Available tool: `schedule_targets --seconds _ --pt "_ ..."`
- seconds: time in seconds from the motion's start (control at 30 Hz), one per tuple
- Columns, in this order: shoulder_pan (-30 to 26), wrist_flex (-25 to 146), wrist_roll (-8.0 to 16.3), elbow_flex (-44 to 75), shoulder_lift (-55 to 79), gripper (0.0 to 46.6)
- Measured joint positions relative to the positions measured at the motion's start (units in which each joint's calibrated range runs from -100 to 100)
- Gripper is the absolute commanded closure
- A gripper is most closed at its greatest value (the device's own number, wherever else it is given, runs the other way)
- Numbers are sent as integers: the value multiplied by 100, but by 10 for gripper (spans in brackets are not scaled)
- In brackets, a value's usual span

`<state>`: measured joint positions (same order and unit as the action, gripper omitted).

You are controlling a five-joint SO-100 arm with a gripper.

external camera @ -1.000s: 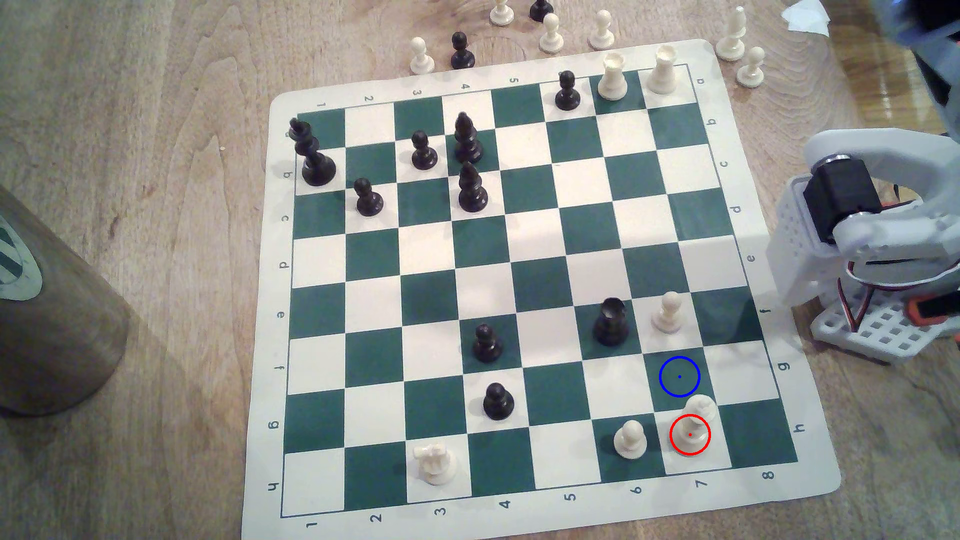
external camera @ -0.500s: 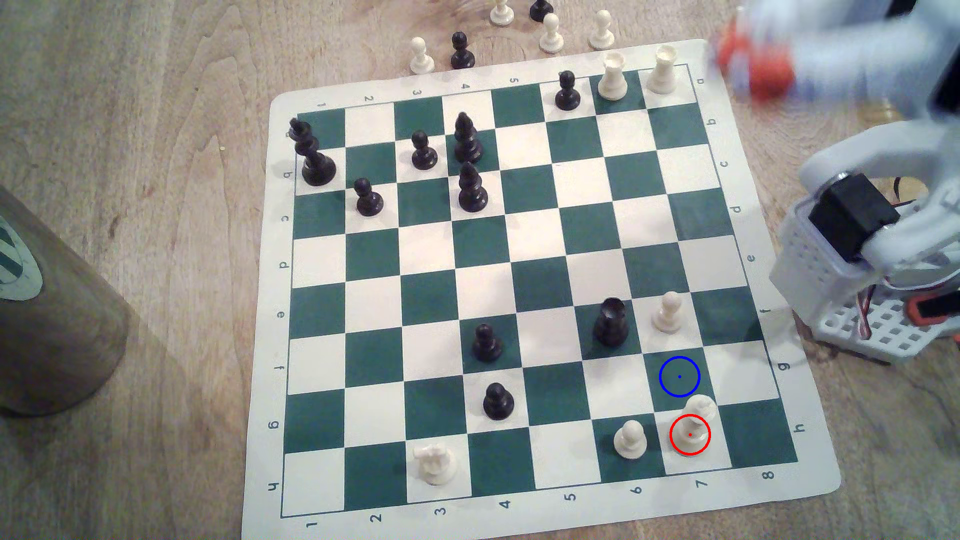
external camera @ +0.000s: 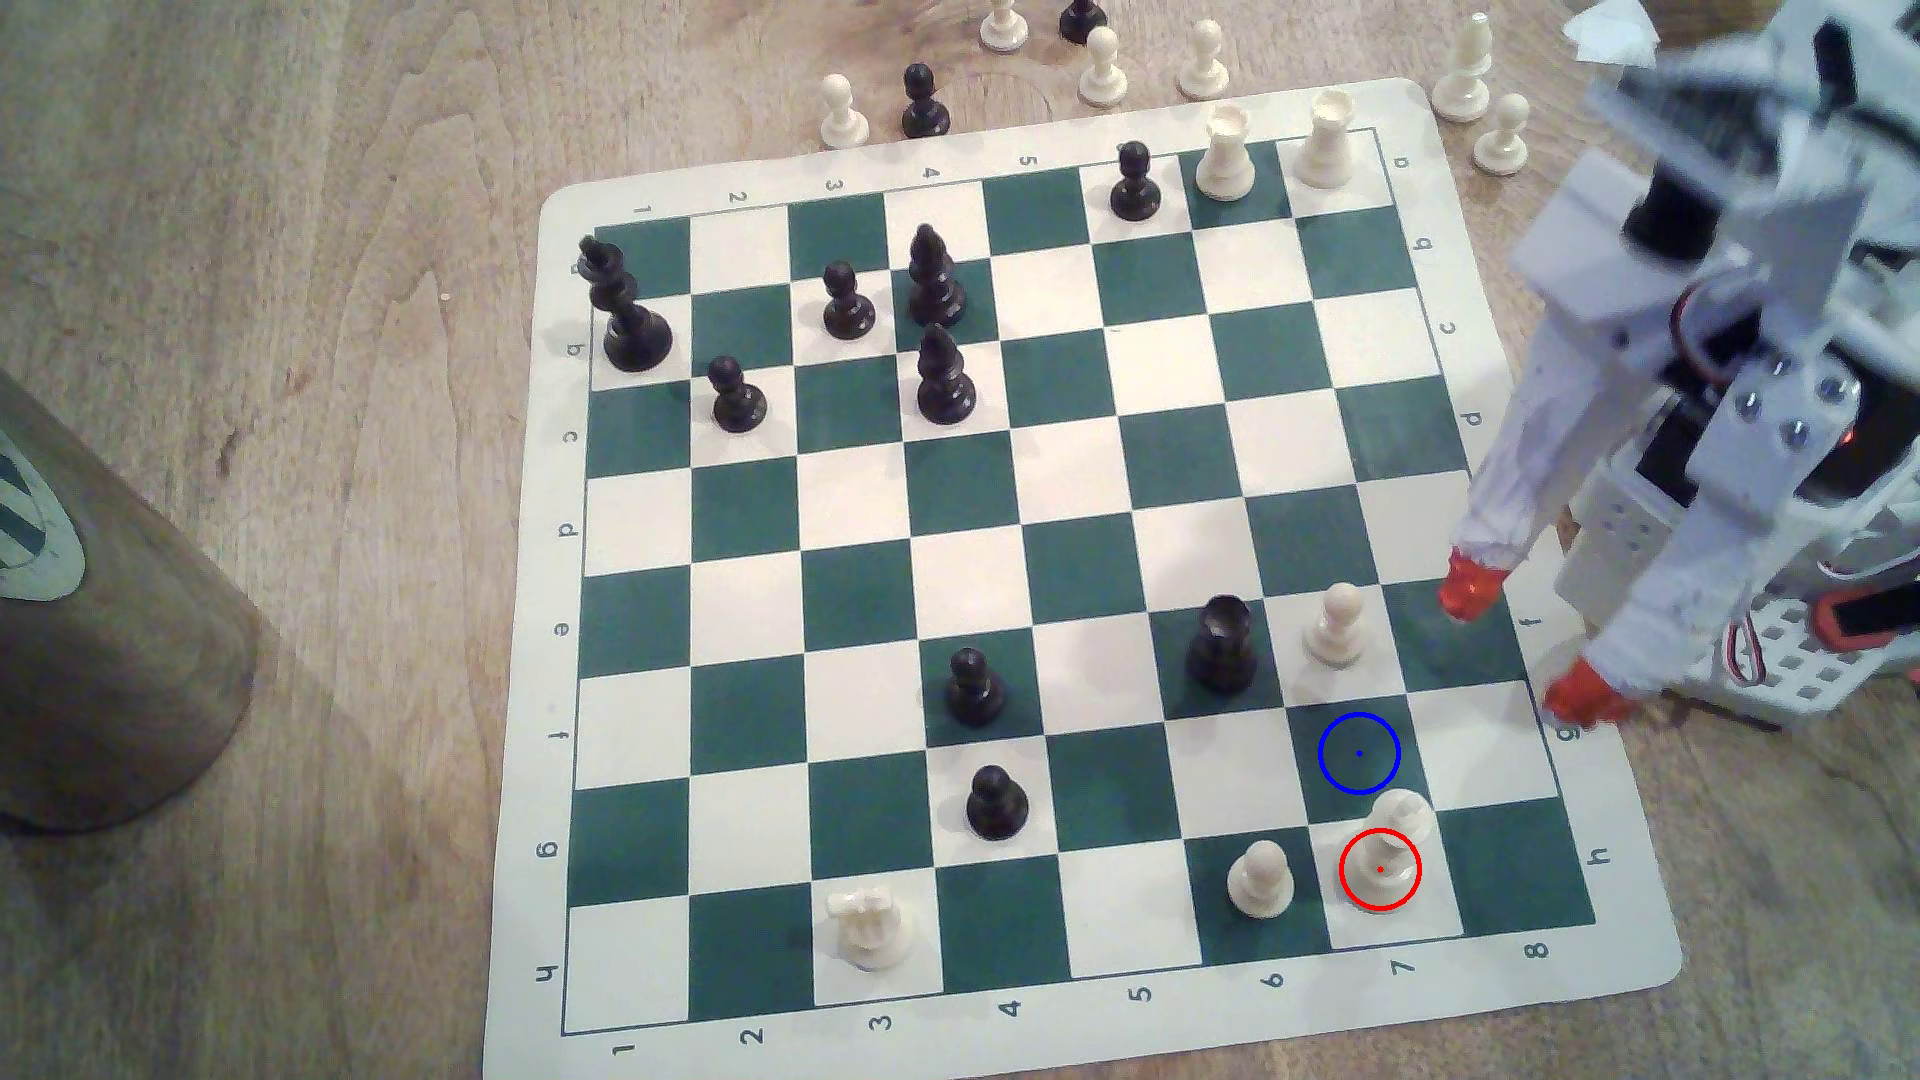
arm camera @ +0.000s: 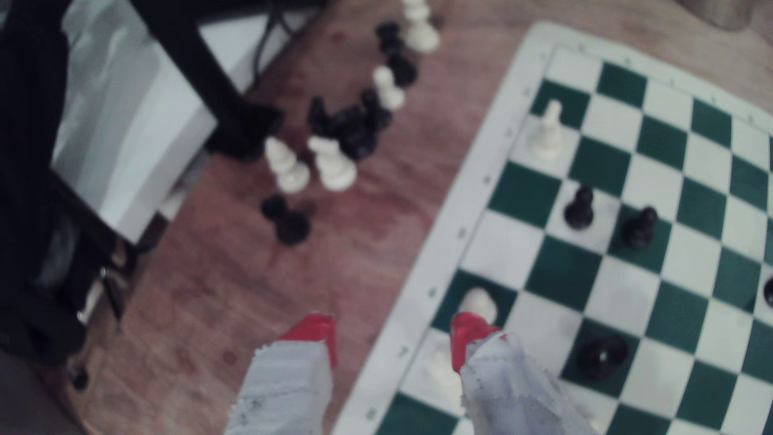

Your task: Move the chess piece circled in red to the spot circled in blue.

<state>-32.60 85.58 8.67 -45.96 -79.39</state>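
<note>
Your end effector (external camera: pixel 1522 649) sits over the chess mat's edge on the exterior view's right, jaws partly open with nothing between them. One red fingertip (external camera: pixel 1470 587) is above the dark green square in the f row, the other is out past the board's border by the g label. In the wrist view the end effector (arm camera: pixel 393 339) is blurry, but you can see one red tip over the wooden desk (arm camera: pixel 293 259) and the other over the mat near a white pawn (arm camera: pixel 479 302).

The chess piece (external camera: pixel 1390 849) you're after is upright on the white square in the h row, column 7, with the red ring drawn around its base. It's well apart from both fingertips. Just beside it, toward the exterior view's left, stands a white pawn (external camera: pixel 1260 880) on the neighbouring green square.

The spot (external camera: pixel 1359 753) is the dark green square directly next to the piece's square, one row up in the exterior view, blue ring and dot on it, with nothing standing on it. Another white pawn (external camera: pixel 1335 623) sits one square beyond that, with a black rook (external camera: pixel 1223 644) beside it.

The white knight (external camera: pixel 871 927) is down in the h row at column 3.
</note>
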Motion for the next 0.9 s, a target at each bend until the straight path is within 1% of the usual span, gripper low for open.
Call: schedule_targets --seconds 0.03,0.23,0.5,0.63,0.9 --pt "-37 88 5 -108 0 271" --pt "-118 183 0 -1085 8 247" --pt "-118 -191 -24 -2133 -67 244" --pt "-118 -327 -29 -2413 -67 240" --pt "-155 -900 -59 -2702 670 242"
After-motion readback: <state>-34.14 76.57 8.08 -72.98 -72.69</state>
